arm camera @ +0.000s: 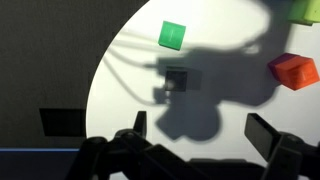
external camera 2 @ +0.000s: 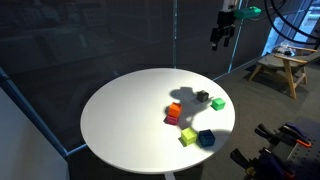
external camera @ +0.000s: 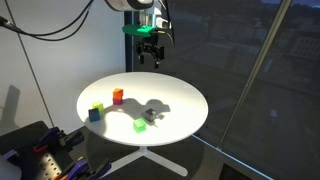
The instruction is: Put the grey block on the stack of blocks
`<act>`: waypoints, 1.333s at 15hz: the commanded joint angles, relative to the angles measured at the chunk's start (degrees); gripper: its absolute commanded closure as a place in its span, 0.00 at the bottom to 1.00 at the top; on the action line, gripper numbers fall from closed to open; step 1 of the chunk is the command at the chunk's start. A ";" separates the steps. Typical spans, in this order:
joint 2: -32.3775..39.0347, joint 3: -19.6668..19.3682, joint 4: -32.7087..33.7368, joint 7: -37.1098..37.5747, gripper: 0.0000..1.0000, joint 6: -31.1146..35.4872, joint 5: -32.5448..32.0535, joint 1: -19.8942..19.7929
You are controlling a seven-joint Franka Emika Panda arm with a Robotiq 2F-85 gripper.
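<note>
The grey block (external camera: 152,117) sits on the round white table (external camera: 175,92), in the arm's shadow, beside a green cube (external camera: 140,125). It also shows in an exterior view (external camera 2: 202,97) and in the wrist view (arm camera: 176,78). The stack of blocks (external camera: 118,96), orange over red, stands a short way off on the table, also seen in an exterior view (external camera 2: 175,113) and at the right edge of the wrist view (arm camera: 294,69). My gripper (external camera: 150,52) hangs high above the table, open and empty, in both exterior views (external camera 2: 222,38) and the wrist view (arm camera: 200,128).
A yellow cube (external camera: 98,106) and a blue cube (external camera: 94,114) lie together near the table's edge, also in an exterior view as yellow (external camera 2: 188,136) and blue (external camera 2: 206,138). The green cube (arm camera: 172,35) lies in front of the grey one. Glass walls surround the table; a wooden armchair (external camera 2: 285,66) stands behind.
</note>
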 commanded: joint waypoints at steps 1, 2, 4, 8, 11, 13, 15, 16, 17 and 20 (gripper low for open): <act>1.35 0.20 -0.42 0.80 0.00 3.24 0.56 -0.12; 1.97 0.22 -0.45 1.06 0.00 4.00 0.51 -0.09; 2.95 0.30 -0.71 1.51 0.00 5.36 0.36 0.01; 5.32 0.30 -1.04 3.60 0.00 8.06 0.30 0.22; 7.16 0.24 -1.11 5.49 0.00 9.52 0.55 0.29; 8.34 0.21 -0.99 6.59 0.00 10.49 0.68 0.28; 9.74 0.19 -0.61 7.39 0.00 11.30 1.12 0.13; 10.50 0.17 -0.41 7.84 0.00 11.89 1.33 0.06; 11.13 0.16 -0.20 8.24 0.00 12.40 1.51 0.04; 13.38 0.18 0.73 9.14 0.00 13.58 2.05 0.10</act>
